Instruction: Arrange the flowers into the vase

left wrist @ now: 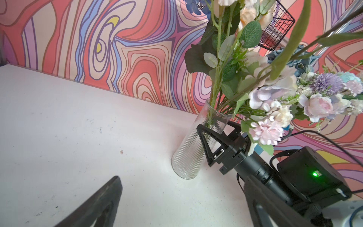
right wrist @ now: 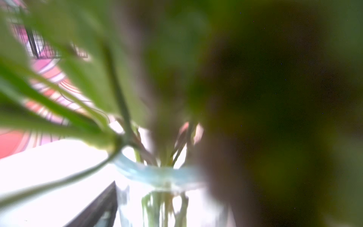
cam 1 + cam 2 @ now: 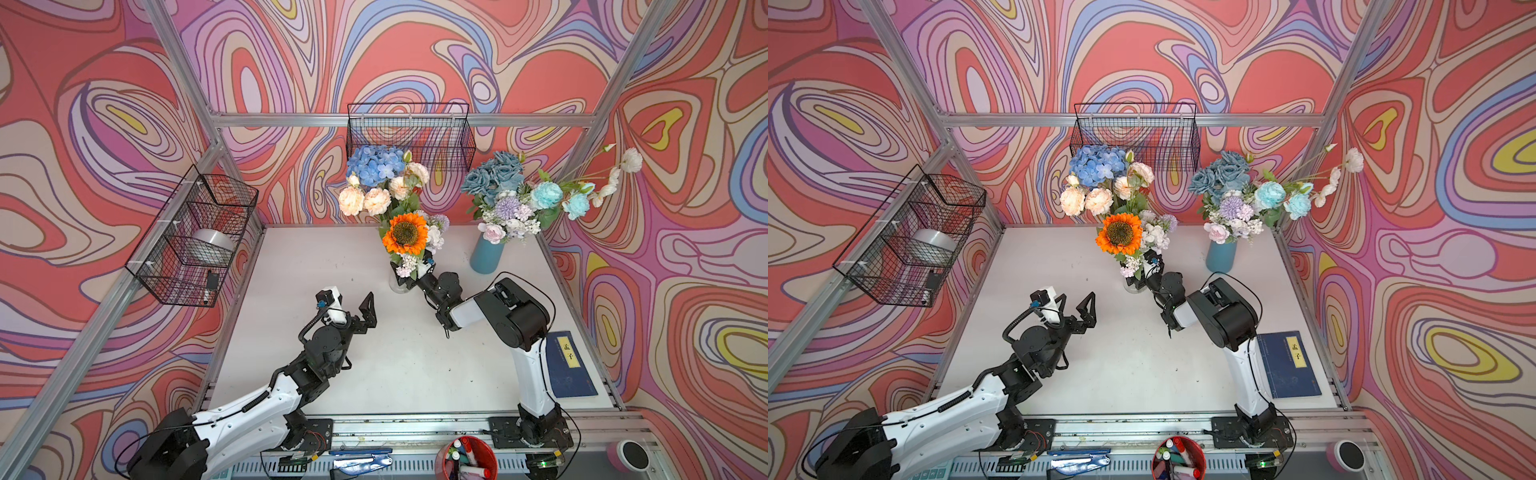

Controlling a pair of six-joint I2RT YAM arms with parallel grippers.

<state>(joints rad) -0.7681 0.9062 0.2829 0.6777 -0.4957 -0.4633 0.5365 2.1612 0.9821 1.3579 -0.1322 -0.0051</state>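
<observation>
A clear ribbed glass vase (image 3: 398, 286) (image 3: 1133, 286) (image 1: 188, 153) stands upright at mid-table. It holds flowers: a blue hydrangea (image 3: 374, 164), peach roses (image 3: 376, 201), an orange sunflower (image 3: 405, 233) (image 3: 1119, 233) and pale lilac blooms (image 1: 267, 131). My right gripper (image 3: 409, 277) (image 3: 1140, 277) (image 1: 216, 127) is open, with one finger (image 1: 204, 144) (image 2: 98, 208) on each side of the vase's upper body, under the blooms. Leaves blur most of the right wrist view. My left gripper (image 3: 356, 305) (image 3: 1075, 302) (image 1: 181, 189) hangs open and empty over the table, left of the vase.
A blue vase (image 3: 486, 254) with teal, lilac and white flowers (image 3: 515, 195) stands at the back right. Wire baskets hang on the back wall (image 3: 409, 133) and the left wall (image 3: 195, 237). A blue book (image 3: 569, 365) lies beside the right arm. A red cup of markers (image 3: 467, 459) sits in front.
</observation>
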